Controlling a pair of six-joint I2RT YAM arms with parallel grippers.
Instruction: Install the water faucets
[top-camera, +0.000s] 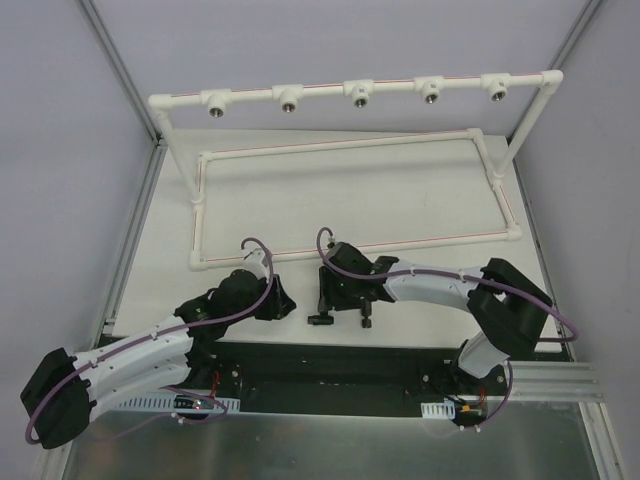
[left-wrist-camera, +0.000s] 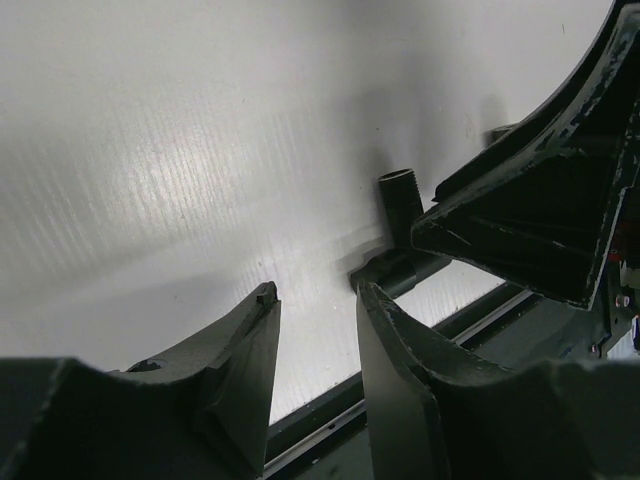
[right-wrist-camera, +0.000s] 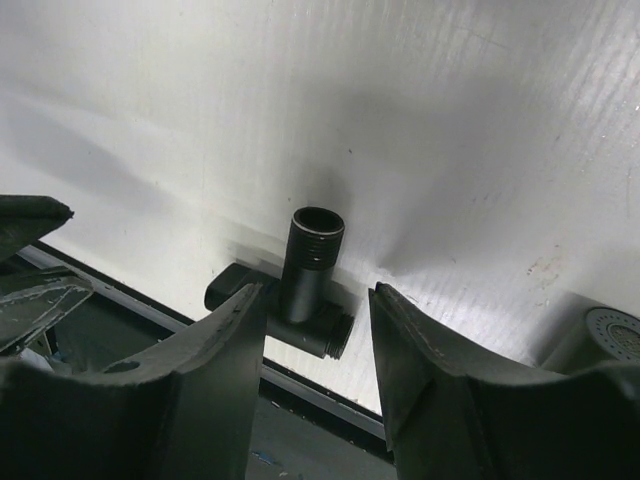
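Observation:
The T-shaped black faucet (right-wrist-camera: 305, 270) lies on the white table near its front edge, threaded stem pointing up. It also shows in the top view (top-camera: 330, 319) and the left wrist view (left-wrist-camera: 400, 205). My right gripper (right-wrist-camera: 318, 292) is open, low over the table, with one finger on each side of this faucet and not touching it. In the top view it (top-camera: 343, 303) is just right of centre. A stubby part with a round meshed face (right-wrist-camera: 605, 335) sits right of the right finger. My left gripper (left-wrist-camera: 317, 292) is open and empty, just left of the faucet (top-camera: 275, 300).
A white pipe frame (top-camera: 350, 145) stands at the back of the table. Its top bar carries several white fittings with metal-threaded mouths (top-camera: 359, 93). The table's front edge with a black rail (top-camera: 330, 355) runs just below both grippers.

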